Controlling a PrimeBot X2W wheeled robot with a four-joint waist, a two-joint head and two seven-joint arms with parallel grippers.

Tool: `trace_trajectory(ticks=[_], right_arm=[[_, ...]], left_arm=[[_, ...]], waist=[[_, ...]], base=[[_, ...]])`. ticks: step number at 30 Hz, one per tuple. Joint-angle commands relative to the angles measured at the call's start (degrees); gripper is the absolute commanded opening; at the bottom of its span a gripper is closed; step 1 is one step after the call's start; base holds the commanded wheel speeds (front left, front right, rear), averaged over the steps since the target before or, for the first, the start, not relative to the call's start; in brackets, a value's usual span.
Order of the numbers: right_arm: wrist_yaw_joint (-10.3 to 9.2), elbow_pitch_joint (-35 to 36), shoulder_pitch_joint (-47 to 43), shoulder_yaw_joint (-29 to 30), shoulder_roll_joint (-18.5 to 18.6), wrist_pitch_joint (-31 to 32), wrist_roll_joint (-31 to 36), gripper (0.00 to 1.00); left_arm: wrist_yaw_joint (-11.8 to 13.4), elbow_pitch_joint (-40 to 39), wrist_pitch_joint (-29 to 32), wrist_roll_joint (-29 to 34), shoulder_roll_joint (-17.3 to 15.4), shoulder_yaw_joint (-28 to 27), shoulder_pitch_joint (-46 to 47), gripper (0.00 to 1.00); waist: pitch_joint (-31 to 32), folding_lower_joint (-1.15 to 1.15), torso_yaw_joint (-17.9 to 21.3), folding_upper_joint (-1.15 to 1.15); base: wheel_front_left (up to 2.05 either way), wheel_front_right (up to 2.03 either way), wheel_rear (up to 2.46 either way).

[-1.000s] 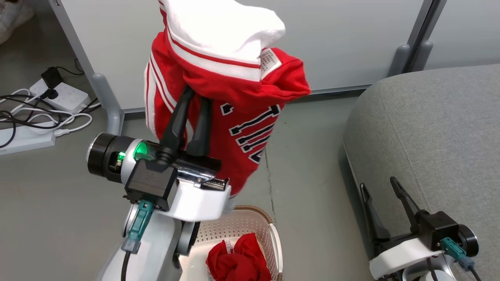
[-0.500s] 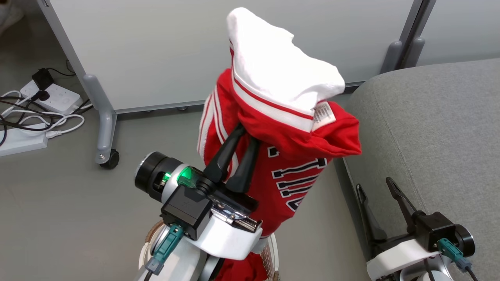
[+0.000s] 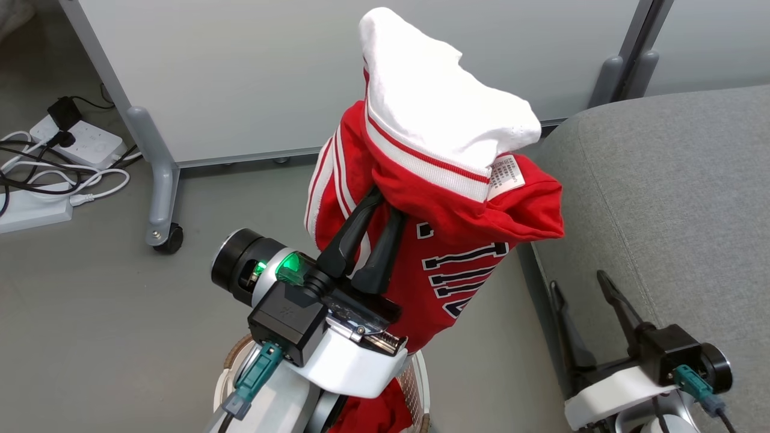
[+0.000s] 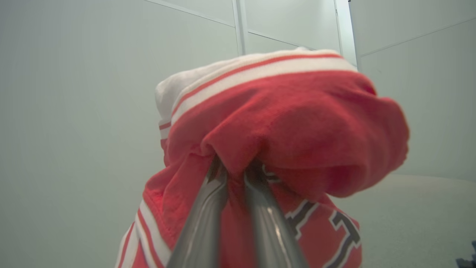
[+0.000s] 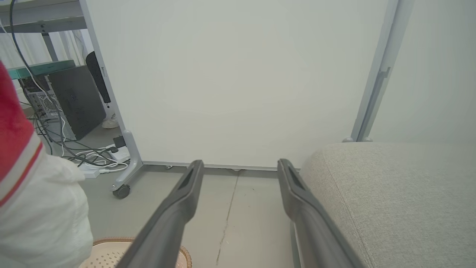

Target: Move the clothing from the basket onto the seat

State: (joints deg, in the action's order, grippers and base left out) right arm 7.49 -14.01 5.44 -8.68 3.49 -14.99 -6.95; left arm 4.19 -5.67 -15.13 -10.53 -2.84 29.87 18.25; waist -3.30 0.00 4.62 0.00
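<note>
One red jersey [image 3: 445, 240] hangs pinched between the closed fingers of the left gripper [image 3: 385, 207]. The basket [image 3: 419, 385] sits below that gripper, the seat [image 3: 662, 180] to its right. The right gripper [image 3: 577, 281] stands wide open and empty against the seat's edge.

Buried in jersey [image 3: 457, 240]: left tool [image 3: 385, 203] tips; basket [image 3: 414, 388] mostly hidden.

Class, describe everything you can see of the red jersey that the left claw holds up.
The red jersey is soft knit cloth with white side stripes, a white-and-red band, white inner fabric bunched on top, a sewn label and black-and-white lettering. Crumpled, it hangs upright from the left claw, whose two fingers pinch a fold. It is in the air above the basket, beside the grey seat; contact with the seat cannot be told.
</note>
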Motion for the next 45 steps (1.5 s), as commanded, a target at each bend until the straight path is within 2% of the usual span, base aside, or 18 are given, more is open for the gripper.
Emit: trace_trajectory(ticks=[1,6,11,14,17,21,29,45], right_arm=[[0.01,0.05,0.63,-0.55,0.39,-0.30,0.27,1.00],[0.01,1.48,1.52,-4.50,3.25,-0.30,-0.01,1.00],[0.01,3.89,2.53,-10.69,7.78,-0.29,-2.59,1.00],[0.01,6.62,3.37,-17.12,10.60,-0.24,-8.62,1.00],[0.01,11.02,4.77,-24.51,15.28,-0.21,-16.54,1.00],[0.01,14.51,6.37,-28.43,17.72,-0.20,-21.02,1.00],[0.01,17.96,8.76,-31.31,17.93,-0.20,-25.96,1.00],[0.01,13.60,14.50,-35.92,17.21,-0.20,-28.45,1.00]], left_arm=[[0.37,-0.27,-0.04,-0.07,-0.11,-0.34,1.05,0.00],[0.53,-0.22,-0.04,0.17,-0.10,-0.75,1.03,0.00],[0.29,0.03,-0.04,0.58,-0.12,-1.37,1.30,0.00],[0.00,0.23,-0.04,0.97,-0.12,-1.72,1.53,0.00],[-0.35,0.60,-0.04,1.29,-0.11,-2.47,1.65,0.00],[-0.58,0.64,-0.04,1.49,-0.12,-3.16,1.70,0.00],[-1.10,0.41,-0.04,1.53,-0.12,-2.32,1.65,0.00],[-1.91,1.45,-0.04,-1.22,-0.11,4.56,1.82,0.00]], waist=[[-0.04,0.00,0.01,0.00],[-0.28,0.00,0.41,0.00],[-0.77,0.00,0.85,0.00],[-1.45,0.00,0.81,0.00],[-1.87,0.00,1.14,0.00],[-1.93,0.00,1.25,0.00],[-1.71,0.00,0.93,0.00],[-1.84,0.00,-1.30,0.00]], base=[[0.00,0.00,0.00],[0.00,0.00,0.00],[0.00,0.00,0.00],[0.00,0.00,0.00],[0.00,0.00,0.00],[0.00,0.00,0.00],[0.00,0.00,0.00],[0.00,0.00,0.00]])
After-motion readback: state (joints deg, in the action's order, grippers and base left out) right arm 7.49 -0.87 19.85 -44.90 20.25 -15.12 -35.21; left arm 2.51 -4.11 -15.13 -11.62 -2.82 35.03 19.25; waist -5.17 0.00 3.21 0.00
